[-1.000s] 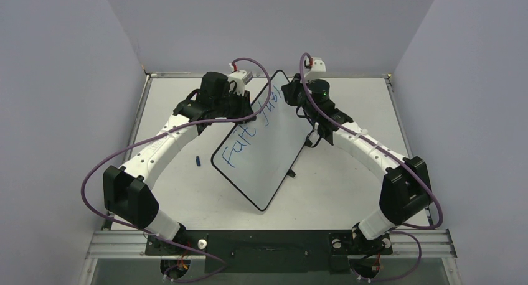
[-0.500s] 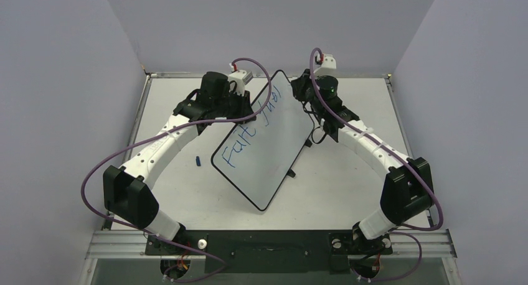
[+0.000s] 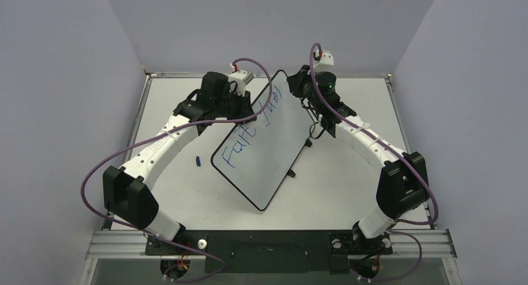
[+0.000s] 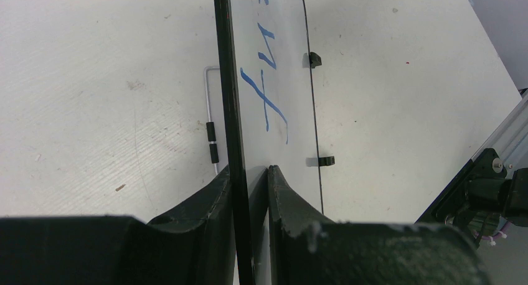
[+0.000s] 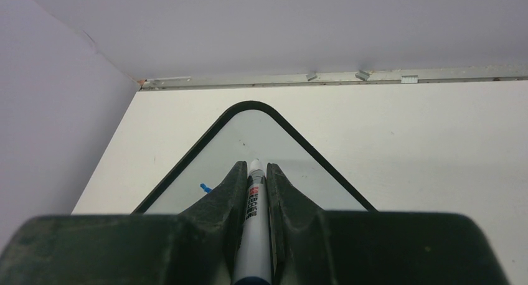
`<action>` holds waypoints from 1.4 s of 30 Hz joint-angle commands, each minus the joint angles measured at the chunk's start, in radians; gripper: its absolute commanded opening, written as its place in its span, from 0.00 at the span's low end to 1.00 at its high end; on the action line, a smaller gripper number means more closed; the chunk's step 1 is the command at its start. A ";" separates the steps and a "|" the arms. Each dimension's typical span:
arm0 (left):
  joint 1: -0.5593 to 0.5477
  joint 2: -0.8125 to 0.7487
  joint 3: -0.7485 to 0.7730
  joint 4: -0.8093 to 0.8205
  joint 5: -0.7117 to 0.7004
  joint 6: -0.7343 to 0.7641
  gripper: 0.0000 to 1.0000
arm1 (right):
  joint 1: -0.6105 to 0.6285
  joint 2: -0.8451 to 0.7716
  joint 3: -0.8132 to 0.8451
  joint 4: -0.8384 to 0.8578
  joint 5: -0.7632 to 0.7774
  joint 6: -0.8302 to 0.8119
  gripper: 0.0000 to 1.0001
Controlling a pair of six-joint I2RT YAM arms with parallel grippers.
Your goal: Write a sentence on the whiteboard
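The sentence (image 3: 249, 132) is in blue marker, in large loose handwriting along the board's length. It reads roughly "Fait fuel", and the end of the second word is clear of the right arm. From the left wrist only a few blue letters show, seen sideways.

The board (image 3: 268, 167) is a flat, glossy white rectangle with rounded corners and a thin black frame. It sits diagonally over the middle of the bench (image 3: 348, 185), one corner towards the near edge and the opposite corner close to the far edge. It is tilted. The long edge with two small black tabs (image 4: 314, 60) is down by the bench, and the other long edge is raised. A thin bent silver wire (image 4: 210, 104) with a black band shows just behind the raised edge.

The left claw (image 4: 250, 173) is narrowly closed on that raised edge, one dark finger on each face of the board.

The right claw (image 5: 253, 167) is over the far corner, pinching a marker (image 5: 254, 198). The marker has a white barrel with red print too small to read, and its tip points at the white surface.

A small blue cap (image 3: 198, 161) lies on the bare matte white bench, left of the board.
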 commanded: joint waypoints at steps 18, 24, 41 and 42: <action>0.004 -0.041 0.015 0.078 -0.076 0.100 0.00 | 0.008 0.031 0.007 0.095 -0.064 0.058 0.00; 0.004 -0.042 0.015 0.076 -0.078 0.100 0.00 | 0.012 0.027 -0.016 0.101 -0.067 0.068 0.00; 0.004 -0.042 0.015 0.076 -0.075 0.100 0.00 | 0.016 0.018 -0.084 0.121 -0.064 0.077 0.00; 0.004 -0.042 0.015 0.076 -0.074 0.100 0.00 | 0.015 0.018 -0.083 0.120 -0.062 0.077 0.00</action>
